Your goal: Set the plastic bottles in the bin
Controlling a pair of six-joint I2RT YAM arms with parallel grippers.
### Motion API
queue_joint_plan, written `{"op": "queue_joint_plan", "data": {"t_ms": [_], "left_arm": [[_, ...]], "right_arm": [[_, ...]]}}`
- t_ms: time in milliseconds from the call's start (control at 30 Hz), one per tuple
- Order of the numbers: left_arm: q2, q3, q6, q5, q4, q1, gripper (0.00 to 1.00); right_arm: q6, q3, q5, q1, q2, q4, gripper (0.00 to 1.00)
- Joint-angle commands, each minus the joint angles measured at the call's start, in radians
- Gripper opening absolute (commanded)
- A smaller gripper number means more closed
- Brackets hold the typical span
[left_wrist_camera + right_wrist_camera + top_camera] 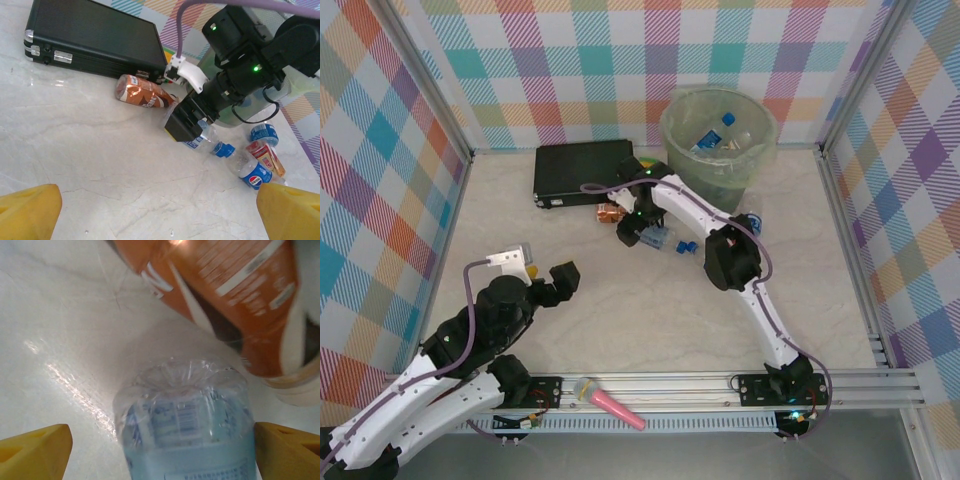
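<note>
1. Clear plastic bottle (185,415) with a blue label: lying on its side on the table (650,330), in front of the bin and a little to its left. Crimped base toward the copper-brown bottle, blue cap (223,149) at the opposite end.
2. Right gripper (160,455): lowered over the clear plastic bottle, jaws spread, one yellow fingertip (35,450) on each side. Bare table visible between that fingertip and the bottle wall, so open around it, not clamped.
3. Copper-brown bottle (142,92): crushed, on its side, just beyond the clear plastic bottle and just beside the near edge of the black case.
4. Blue-labelled bottle (255,172): on the table just past the blue cap. Second blue-labelled bottle (263,133) near it, closer to the bin. Red-and-yellow packet (267,157) between the two.
5. Bin (670,130): pale green, translucent, upright at the far right of the table, near the back wall. Several bottles (715,140) with blue labels and caps already inside.
6. Left gripper (542,275): over the near left part of the table, well apart from every bottle. Jaws wide open, nothing between the yellow fingertips (27,210).
7. Black case (585,170): flat, closed, at the far edge of the table, left of the bin.
8. Pink stick (610,403): lying on the metal rail at the near edge, between the two arm bases.
</note>
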Motion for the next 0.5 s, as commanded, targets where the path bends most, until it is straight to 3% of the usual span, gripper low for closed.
{"op": "queue_joint_plan", "data": {"t_ms": [0,167,267,467], "left_arm": [[-0.015,0.011,-0.009,-0.017,-0.027,-0.01,1.0],[-0.016,0.011,-0.021,-0.013,-0.036,-0.009,1.0],[-0.022,0.008,-0.031,-0.014,-0.046,-0.01,1.0],[-0.042,0.008,-0.04,-0.015,-0.071,-0.01,1.0]], "right_arm": [[-0.035,0.031,0.02,0.011,0.027,-0.036,0.89],[-0.049,0.063,0.048,0.028,0.053,-0.033,0.84],[-0.07,0.077,0.063,0.041,0.062,-0.033,0.76],[-0.108,0.049,0.098,0.055,0.08,-0.033,0.74]]}}
